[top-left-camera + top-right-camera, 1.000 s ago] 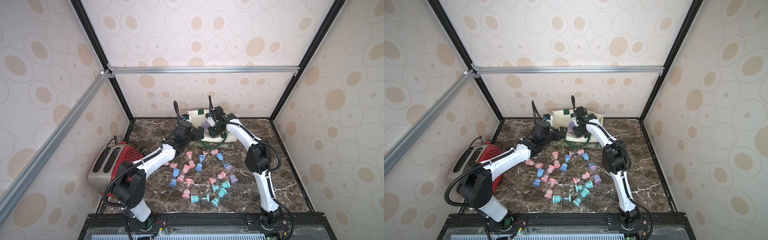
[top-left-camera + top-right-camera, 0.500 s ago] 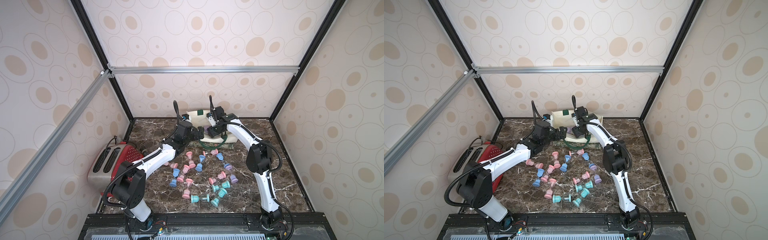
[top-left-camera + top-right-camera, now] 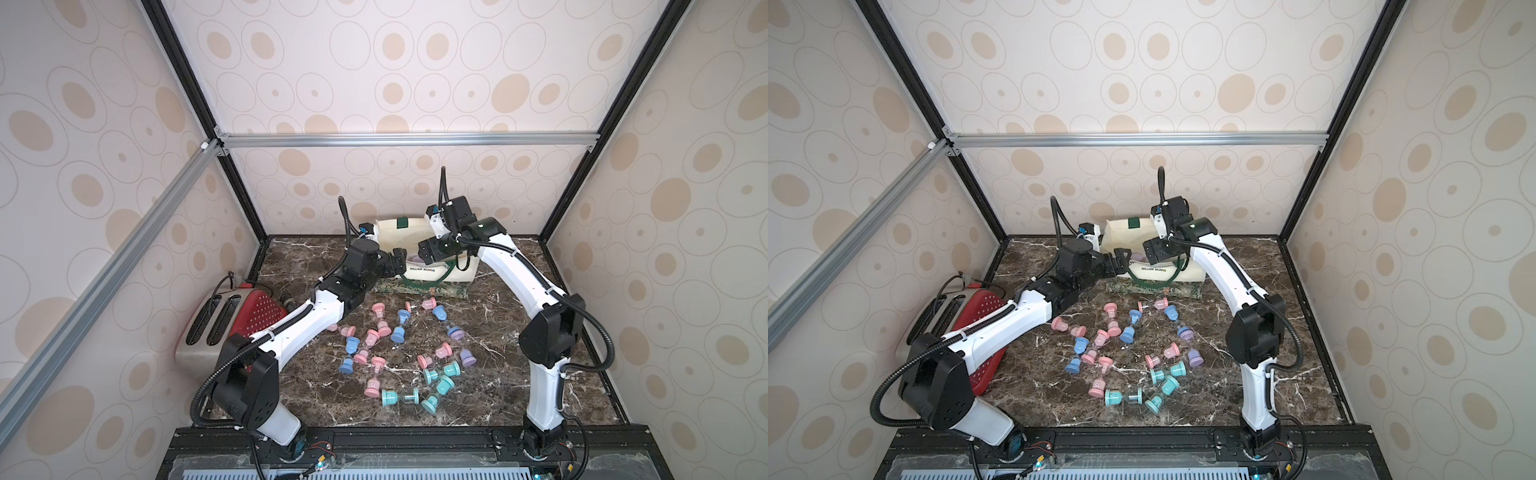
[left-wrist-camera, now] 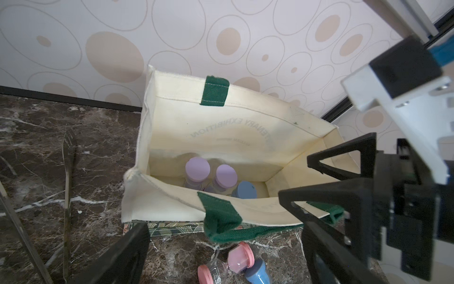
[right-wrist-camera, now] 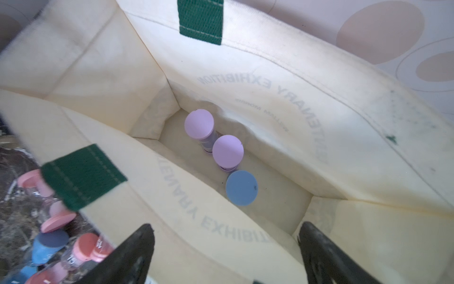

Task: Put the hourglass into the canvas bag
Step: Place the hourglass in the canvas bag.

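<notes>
The cream canvas bag (image 3: 395,239) (image 3: 1121,235) stands open at the back of the table. Inside it stand two purple hourglasses (image 5: 199,124) (image 5: 228,151) and a blue one (image 5: 242,188), which the left wrist view also shows, the purple pair (image 4: 197,169) beside the blue hourglass (image 4: 247,190). Just above the bag's mouth hangs my right gripper (image 3: 432,251) (image 5: 226,227), open and empty. My left gripper (image 3: 398,261) (image 4: 224,228) is open too, raised above the bag's front left corner, holding nothing.
Several loose pink, blue, teal and purple hourglasses (image 3: 399,332) lie scattered on the marble table (image 3: 498,374) in front of the bag. A red and silver toaster (image 3: 224,328) sits at the left edge. The bag's green handle (image 4: 221,218) droops over its front wall.
My right gripper has opened over the bag. The purple hourglass it held has left its jaws and now stands inside. The left arm has barely moved.
</notes>
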Available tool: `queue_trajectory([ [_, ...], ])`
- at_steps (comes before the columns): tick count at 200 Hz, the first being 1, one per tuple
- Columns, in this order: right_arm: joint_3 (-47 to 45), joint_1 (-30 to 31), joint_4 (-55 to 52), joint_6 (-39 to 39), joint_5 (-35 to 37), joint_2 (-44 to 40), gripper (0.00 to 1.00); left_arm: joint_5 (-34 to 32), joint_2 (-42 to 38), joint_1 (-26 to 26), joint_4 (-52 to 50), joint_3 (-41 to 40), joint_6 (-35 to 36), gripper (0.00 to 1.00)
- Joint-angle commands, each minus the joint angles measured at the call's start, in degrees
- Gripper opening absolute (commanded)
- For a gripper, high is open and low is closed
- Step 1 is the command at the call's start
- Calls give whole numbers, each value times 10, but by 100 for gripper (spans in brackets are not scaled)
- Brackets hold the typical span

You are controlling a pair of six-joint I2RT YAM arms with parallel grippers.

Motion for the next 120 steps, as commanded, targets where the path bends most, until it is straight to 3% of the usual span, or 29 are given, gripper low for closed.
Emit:
queue_trajectory([
  [1, -25, 3, -17, 36, -17, -38, 96, 2, -28, 1, -14, -5, 2, 97],
  [32, -68, 5, -47, 83, -8, -99, 96, 18, -55, -8, -25, -24, 0, 97],
  [120, -373, 36, -80, 192, 61, -317, 95, 40, -140, -77, -26, -152, -11, 97],
])
